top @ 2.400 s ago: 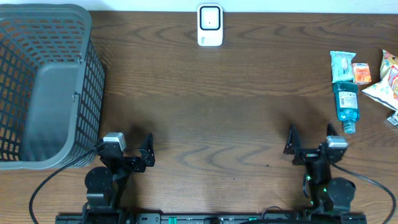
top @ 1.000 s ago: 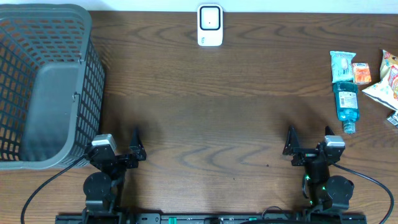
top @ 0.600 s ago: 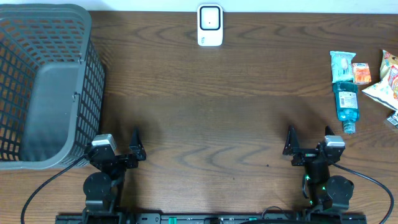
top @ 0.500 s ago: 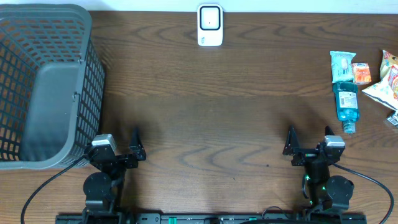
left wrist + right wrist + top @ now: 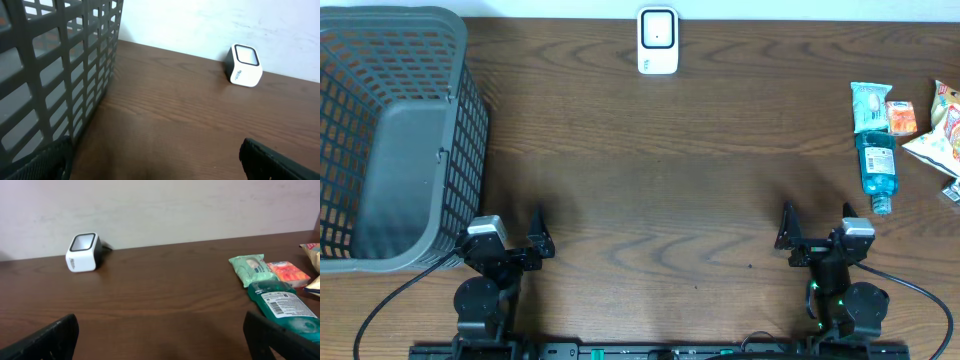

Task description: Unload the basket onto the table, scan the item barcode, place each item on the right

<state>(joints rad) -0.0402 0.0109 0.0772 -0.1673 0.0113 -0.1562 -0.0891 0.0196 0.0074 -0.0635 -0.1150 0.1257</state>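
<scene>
Big basket point(image 5: 390, 130) sits right beside the left gripper point(image 5: 155, 147), whose jaws hang wide with nothing in them, so I reckon a careless swing could clip its wall. The right gripper point(image 5: 818, 228) is spread wide and empty too. The bottle point(image 5: 875, 170) lies flat, ahead and a bit right of the right jaws, crowded by a green packet point(image 5: 870, 103) and an orange packet point(image 5: 901, 117), so a sloppy grab might drag those along. The scanner point(image 5: 658, 42) stands far ahead, between both sets of jaws.
</scene>
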